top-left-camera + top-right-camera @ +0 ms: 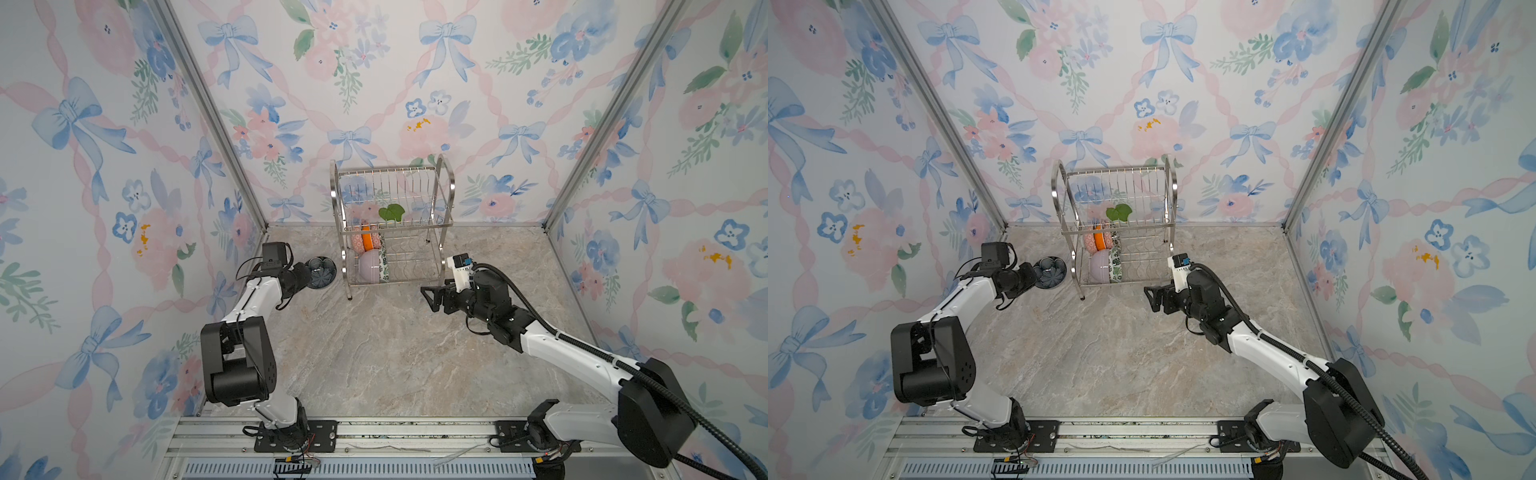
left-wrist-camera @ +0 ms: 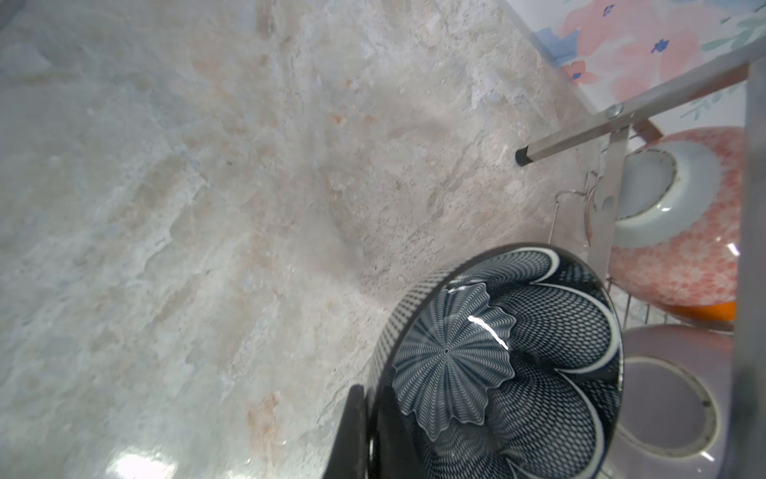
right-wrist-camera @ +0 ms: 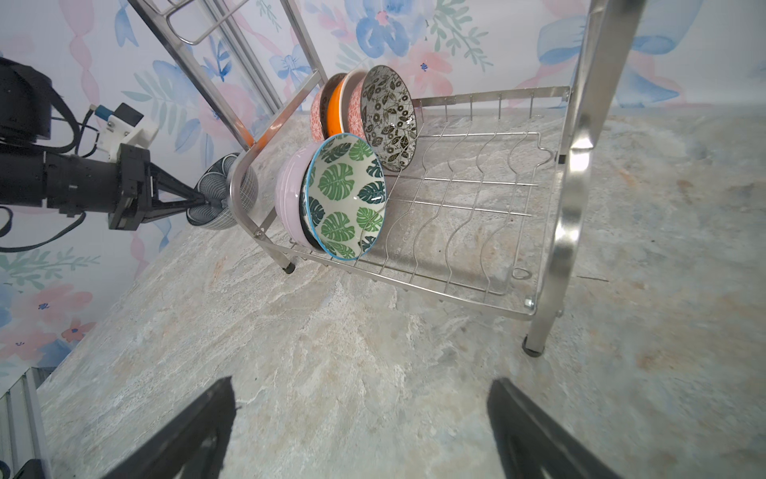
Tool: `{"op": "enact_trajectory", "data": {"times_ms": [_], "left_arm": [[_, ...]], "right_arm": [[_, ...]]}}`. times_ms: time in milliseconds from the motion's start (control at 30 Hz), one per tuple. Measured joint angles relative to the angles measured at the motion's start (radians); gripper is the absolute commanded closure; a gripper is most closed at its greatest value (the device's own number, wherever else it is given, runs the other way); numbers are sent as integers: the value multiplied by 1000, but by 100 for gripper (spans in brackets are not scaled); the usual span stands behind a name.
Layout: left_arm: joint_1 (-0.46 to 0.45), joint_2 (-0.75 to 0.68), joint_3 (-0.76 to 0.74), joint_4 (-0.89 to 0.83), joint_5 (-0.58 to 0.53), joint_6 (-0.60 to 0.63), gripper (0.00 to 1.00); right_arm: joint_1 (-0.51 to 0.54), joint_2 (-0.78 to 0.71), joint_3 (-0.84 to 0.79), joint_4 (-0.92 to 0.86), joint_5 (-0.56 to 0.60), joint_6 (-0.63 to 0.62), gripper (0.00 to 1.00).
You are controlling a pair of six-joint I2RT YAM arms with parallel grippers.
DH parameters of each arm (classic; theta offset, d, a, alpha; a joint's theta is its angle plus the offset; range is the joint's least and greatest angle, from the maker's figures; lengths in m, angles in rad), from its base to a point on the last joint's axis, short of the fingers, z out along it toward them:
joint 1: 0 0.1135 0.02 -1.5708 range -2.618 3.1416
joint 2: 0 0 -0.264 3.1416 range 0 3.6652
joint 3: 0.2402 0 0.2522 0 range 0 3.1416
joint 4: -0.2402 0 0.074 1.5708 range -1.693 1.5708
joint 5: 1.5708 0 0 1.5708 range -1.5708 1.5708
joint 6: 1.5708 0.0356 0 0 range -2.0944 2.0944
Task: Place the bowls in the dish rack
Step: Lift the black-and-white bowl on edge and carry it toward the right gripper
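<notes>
The dark blue flower-patterned bowl (image 1: 322, 272) (image 1: 1052, 272) (image 2: 497, 365) hangs tilted just outside the left end of the dish rack (image 1: 386, 168) (image 1: 1117, 168) (image 3: 476, 186). My left gripper (image 1: 306, 275) (image 2: 369, 402) (image 3: 203, 203) is shut on its rim. On the lower tier stand the lavender bowl (image 3: 290, 195) (image 1: 369, 266), the green-leaf bowl (image 3: 344, 195), and behind them two pink-sided floral bowls (image 3: 387, 116) with the orange-sided one (image 3: 335, 108) between. My right gripper (image 1: 428, 297) (image 1: 1150, 297) (image 3: 360, 385) hovers open and empty over the table, near the rack's front right leg.
A green leaf-shaped piece (image 1: 391, 212) sits on the rack's upper tier. The rack stands against the back wall, its right slots bare (image 3: 497, 199). Flowered walls close in on both sides. The marble tabletop (image 1: 374, 353) stretches in front of the rack.
</notes>
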Motion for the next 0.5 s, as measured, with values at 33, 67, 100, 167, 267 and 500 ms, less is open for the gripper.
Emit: {"op": "enact_trajectory", "data": {"times_ms": [33,67,100,167,267,500], "left_arm": [[0,-13,-16,-11,-2,3,100],[0,-23,-30,-21,-2,7,100],[0,-30,-43,-27,-1,8,100],[-3,-51,-80,-37,6,8,100],[-18,-98,-137,-56,23,8,100],[-112,-246,-230,-89,31,10,100]], "right_arm": [[-2,-1,-2,0,0,2,4],[-4,-1,-4,0,0,5,4],[-4,-1,-5,0,0,6,3],[-5,-1,-6,0,0,8,3],[-5,-2,-6,0,0,9,3],[-20,-2,-8,0,5,13,3]]}}
